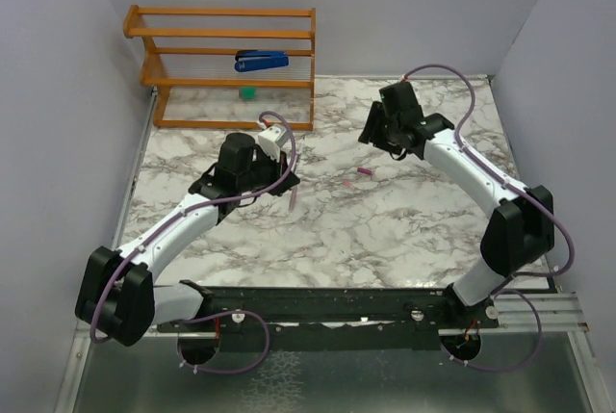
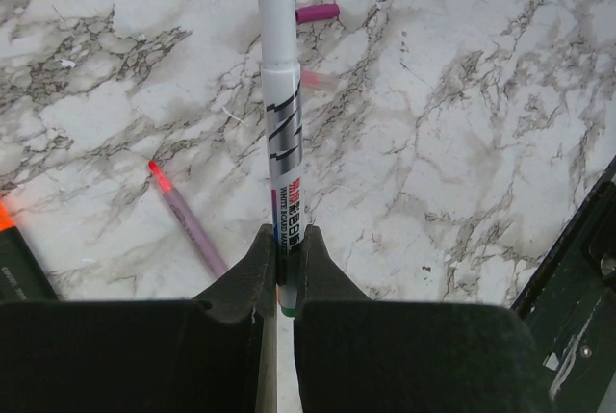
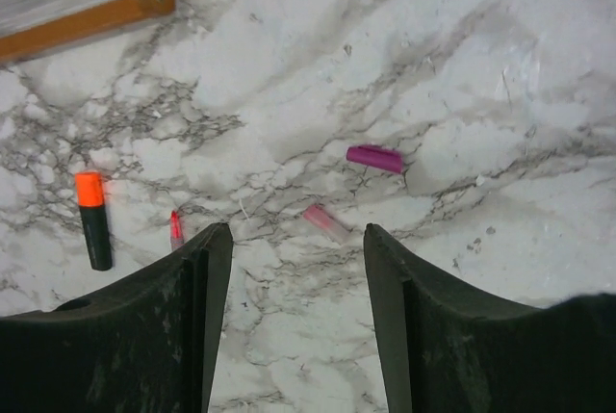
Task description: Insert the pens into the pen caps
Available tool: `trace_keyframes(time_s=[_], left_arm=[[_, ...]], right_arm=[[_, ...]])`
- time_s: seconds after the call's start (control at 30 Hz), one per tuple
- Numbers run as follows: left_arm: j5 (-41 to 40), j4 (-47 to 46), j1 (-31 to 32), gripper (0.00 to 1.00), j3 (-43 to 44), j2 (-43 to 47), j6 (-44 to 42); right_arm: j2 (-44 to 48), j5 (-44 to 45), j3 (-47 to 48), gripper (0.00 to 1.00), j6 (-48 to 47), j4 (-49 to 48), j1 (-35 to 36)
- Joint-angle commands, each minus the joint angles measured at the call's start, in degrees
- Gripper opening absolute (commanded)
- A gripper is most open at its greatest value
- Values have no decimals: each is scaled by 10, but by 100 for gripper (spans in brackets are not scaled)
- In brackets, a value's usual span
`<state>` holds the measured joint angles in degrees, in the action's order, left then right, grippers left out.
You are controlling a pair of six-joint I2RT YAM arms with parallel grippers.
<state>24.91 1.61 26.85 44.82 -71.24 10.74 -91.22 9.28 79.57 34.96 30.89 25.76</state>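
My left gripper [image 2: 284, 235] is shut on the lower end of a grey-white pen [image 2: 279, 115], whose tip points away over the marble. Just right of the pen's upper part lie the purple-magenta cap [image 2: 318, 13] and the pink cap [image 2: 322, 78]. The pink pen [image 2: 188, 220] rests on the table to the left. A black marker [image 3: 93, 220] lies further left with the orange cap [image 3: 89, 188] on it. My right gripper [image 3: 296, 230] hangs open above the table, with the pink cap [image 3: 325, 222] and the magenta cap [image 3: 374, 158] just beyond its fingertips. From above, the magenta cap [image 1: 364, 171] lies between both arms.
A wooden rack [image 1: 226, 66] stands at the back left, holding a blue stapler-like object [image 1: 262, 60], with a small green object [image 1: 248, 92] beneath it. Purple walls close in the marble table [image 1: 385, 230] on three sides.
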Motion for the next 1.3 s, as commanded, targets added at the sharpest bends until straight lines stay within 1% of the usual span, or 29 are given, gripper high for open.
trace_keyframes(time_s=[0.0, 0.07, 0.13, 0.2, 0.23, 0.27, 0.33, 0.37, 0.4, 0.47, 0.53, 0.63, 0.7, 0.77, 0.83, 0.9, 0.93, 1.0, 1.03, 1.07, 1.1, 1.17, 1.2, 1.23, 1.27], left_arm=[[-25, 61, -1, 0, 28, 27, -55], [-27, 63, -1, 0, 25, 33, -58], [-23, 61, -1, 0, 23, 37, -57], [-20, 62, -1, 0, 22, 43, -57], [-18, 62, -1, 0, 21, 46, -56], [-17, 63, -1, 0, 20, 50, -57], [-15, 64, -1, 0, 18, 58, -59], [-13, 65, -1, 0, 16, 62, -61], [-12, 66, -1, 0, 16, 64, -63], [-12, 68, -1, 0, 14, 68, -66], [-11, 69, -1, 0, 15, 68, -66], [-11, 65, -1, 0, 14, 68, -69], [-11, 58, -1, 0, 12, 69, -71], [-13, 46, -1, 0, 2, 69, -69], [-6, 33, -1, 0, -10, 66, -63], [3, 24, -1, 0, -16, 59, -57], [8, 22, -1, 0, -16, 53, -55], [14, 22, -1, 0, -13, 42, -53], [14, 21, -1, 0, -12, 37, -50], [11, 20, -1, 0, -10, 32, -48], [11, 20, -1, 0, -7, 29, -46], [12, 10, -1, 0, -9, 28, -39], [11, 3, -1, 0, -12, 30, -34], [11, -4, -1, 0, -15, 32, -28], [10, -5, -1, 0, -16, 32, -25]], right_arm=[[-67, -21, 31, 61, 188, 129, -5], [-84, -28, 31, 58, 263, 152, -5], [-92, -29, 24, 56, 324, 154, -7], [-97, -43, 21, 55, 351, 130, -12], [-103, -57, 26, 54, 332, 102, -14], [-113, -67, 41, 53, 294, 74, -15], [-150, -73, 108, 52, 206, 83, -16], [-169, -68, 152, 52, 129, 99, -16], [-189, -52, 207, 53, 86, 124, -16], [-214, -14, 263, 55, 31, 163, -18], [-229, -40, 299, 56, -60, 172, -24], [-234, -133, 326, 58, -234, 175, -23], [-245, -178, 351, 59, -371, 226, -23], [-236, -175, 328, 58, -468, 251, -21], [-223, -164, 290, 58, -536, 255, -21], [-217, -133, 270, 59, -554, 251, -22], [-218, -110, 272, 60, -540, 248, -24], [-210, -50, 266, 62, -468, 212, -37], [-204, -43, 258, 62, -426, 196, -47], [-194, -56, 245, 61, -393, 179, -55], [-181, -99, 227, 59, -392, 164, -56], [-147, -180, 164, 58, -426, 114, -55], [-137, -185, 144, 60, -431, 100, -54], [-135, -151, 142, 62, -415, 97, -56], [-140, -86, 153, 63, -375, 105, -59]])
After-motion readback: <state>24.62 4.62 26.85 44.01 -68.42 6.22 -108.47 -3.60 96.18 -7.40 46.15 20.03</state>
